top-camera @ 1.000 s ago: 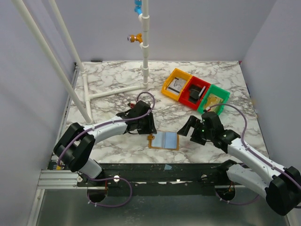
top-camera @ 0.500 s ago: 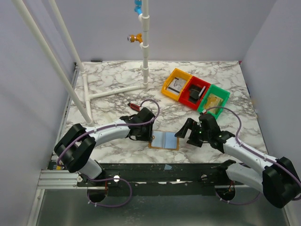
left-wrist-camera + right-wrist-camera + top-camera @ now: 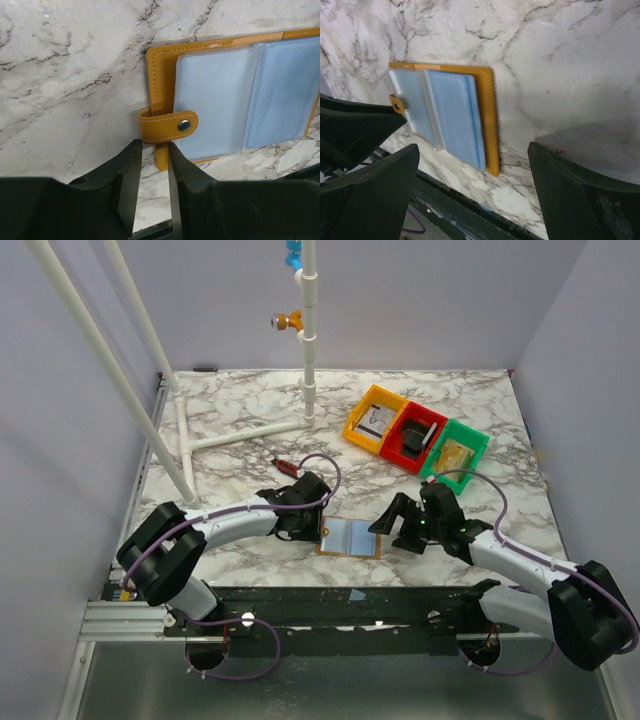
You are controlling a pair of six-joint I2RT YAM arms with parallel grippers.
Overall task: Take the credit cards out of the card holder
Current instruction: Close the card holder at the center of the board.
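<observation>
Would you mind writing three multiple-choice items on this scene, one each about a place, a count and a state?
1. Where does the card holder lie?
A. on a shelf
B. on the table between the left gripper and the right gripper
C. on the floor

2. How many coloured bins stand on the table?
A. two
B. five
C. three

3. The card holder is:
A. opened flat
B. snapped shut
C. standing on edge

Answers: 1 B, a gripper at each side; 2 C, orange, red, green; 3 A, its clear sleeves face up.
</observation>
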